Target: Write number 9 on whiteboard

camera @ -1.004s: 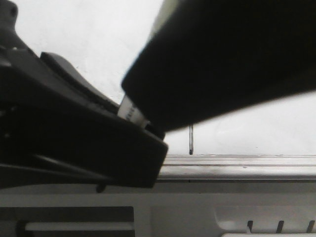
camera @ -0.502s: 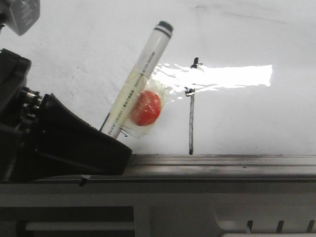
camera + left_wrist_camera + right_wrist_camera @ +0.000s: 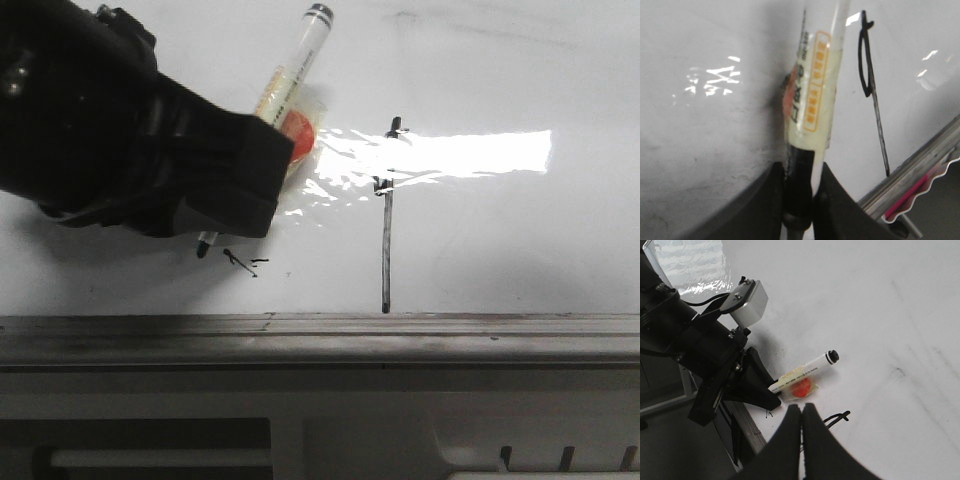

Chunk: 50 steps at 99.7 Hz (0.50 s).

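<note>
The left hand (image 3: 215, 215) is pinching a white plastic marker (image 3: 290, 72), its tip now higher on the glossy whiteboard (image 3: 500, 250) than before. The right hand (image 3: 801, 416) is pressed together. The number 9 (image 3: 387, 230), a thin black stroke, is standing right of the marker.

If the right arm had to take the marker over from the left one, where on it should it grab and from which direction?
Probably the bare upper barrel of the marker, just below its black-ringed end cap. The left gripper covers the lower barrel near the tip, and a taped orange blob clutters the middle. Come in from the open side away from the whiteboard, fingers across the barrel.
</note>
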Tool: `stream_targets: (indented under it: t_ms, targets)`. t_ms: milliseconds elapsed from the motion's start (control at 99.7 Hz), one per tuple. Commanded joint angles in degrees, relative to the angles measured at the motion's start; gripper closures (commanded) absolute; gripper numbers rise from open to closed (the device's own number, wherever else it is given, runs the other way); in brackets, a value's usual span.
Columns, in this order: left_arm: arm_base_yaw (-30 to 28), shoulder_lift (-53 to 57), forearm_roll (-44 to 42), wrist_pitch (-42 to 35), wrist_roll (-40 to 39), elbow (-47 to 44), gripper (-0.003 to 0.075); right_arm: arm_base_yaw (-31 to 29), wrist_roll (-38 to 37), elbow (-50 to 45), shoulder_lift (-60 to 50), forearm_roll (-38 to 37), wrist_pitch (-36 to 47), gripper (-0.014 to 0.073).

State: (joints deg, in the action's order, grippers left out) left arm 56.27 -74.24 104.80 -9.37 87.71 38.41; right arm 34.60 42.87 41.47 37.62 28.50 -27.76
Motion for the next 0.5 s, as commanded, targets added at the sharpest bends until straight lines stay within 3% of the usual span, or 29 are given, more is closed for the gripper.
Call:
stream_targets:
  t_ms: [0,90,311,492]
  targets:
    - [-0.4,0.0,1.5,-2.2,-3.5,1.7,0.0739,-0.2,0.1,1.7,-0.1,1.2,3.2,0.0659]
    - [-0.9,-0.2,1.8,-1.1,-3.7,1.7,0.0739,-0.2,0.1,1.7,-0.1,1.2,3.2,0.0659]
    - [-0.9,-0.2,-0.2,-12.6,-3.8,1.7,0.0739,-0.2,0.1,1.7,-0.1,1.2,3.2,0.0659]
    - [-0.9,-0.6,-2.4,-13.7,-3.8,1.7,0.0739,-0.2,0.1,1.7,-0.1,1.5,3.0,0.0659]
